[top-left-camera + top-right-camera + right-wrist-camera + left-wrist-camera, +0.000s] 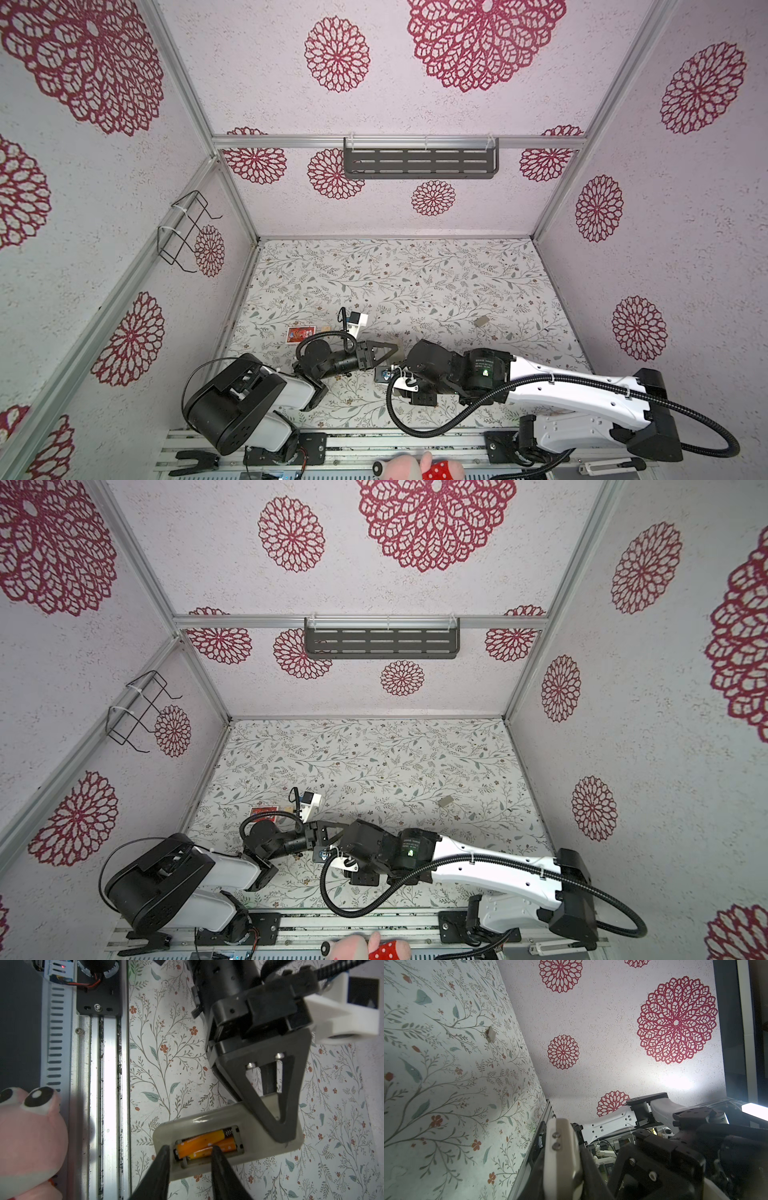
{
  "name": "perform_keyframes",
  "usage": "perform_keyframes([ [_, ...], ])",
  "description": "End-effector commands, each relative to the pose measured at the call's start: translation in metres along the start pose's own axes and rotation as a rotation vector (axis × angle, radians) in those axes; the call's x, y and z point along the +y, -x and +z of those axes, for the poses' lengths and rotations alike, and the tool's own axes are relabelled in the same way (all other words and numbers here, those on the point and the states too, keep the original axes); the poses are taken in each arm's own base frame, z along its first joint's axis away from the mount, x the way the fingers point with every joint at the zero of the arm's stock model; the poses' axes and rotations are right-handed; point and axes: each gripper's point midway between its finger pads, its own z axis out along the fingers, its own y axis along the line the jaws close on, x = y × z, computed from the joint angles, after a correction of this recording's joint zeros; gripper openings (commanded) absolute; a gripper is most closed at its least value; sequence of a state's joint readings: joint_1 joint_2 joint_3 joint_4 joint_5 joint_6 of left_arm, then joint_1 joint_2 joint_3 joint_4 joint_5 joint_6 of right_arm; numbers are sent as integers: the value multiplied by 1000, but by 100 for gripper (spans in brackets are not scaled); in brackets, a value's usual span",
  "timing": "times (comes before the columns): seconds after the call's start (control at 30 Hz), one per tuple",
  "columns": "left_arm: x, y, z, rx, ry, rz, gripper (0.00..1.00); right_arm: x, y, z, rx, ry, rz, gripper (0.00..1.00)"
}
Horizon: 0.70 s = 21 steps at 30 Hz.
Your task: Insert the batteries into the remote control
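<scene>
- Remote control [228,1118] sits over the front half of the counter [166,1064], back up, with its battery bay uncovered.
- Left end effector [280,1124] is clamped tight on the end away from the bay, one finger across the back.
- Batteries [202,1141] lie side by side in the bay, slanted. Whether they are fully seated I cannot tell.
- Right end effector [190,1153] is partly open and grips nothing. One tip is at the remote's end, the other on or just over one battery.
- Small beige piece [482,321] lies on the counter, well apart.
</scene>
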State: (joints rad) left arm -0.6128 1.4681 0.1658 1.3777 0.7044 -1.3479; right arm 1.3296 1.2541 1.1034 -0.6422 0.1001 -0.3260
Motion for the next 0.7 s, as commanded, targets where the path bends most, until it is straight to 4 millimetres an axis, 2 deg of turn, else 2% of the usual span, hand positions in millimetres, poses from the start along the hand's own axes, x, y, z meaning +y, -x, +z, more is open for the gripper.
perform_keyframes([
  [0.0, -13, 1, 5, 11, -49, 35, 0, -3, 4, -6, 8, -11, -58, 30],
  [0.27, -14, 0, 5, 16, -50, 36, 0, -2, -2, 1, 43, -5, -77, 29],
  [0.67, -12, -3, 6, 24, -48, 34, 0, -2, -5, 8, 62, -9, -85, 23],
])
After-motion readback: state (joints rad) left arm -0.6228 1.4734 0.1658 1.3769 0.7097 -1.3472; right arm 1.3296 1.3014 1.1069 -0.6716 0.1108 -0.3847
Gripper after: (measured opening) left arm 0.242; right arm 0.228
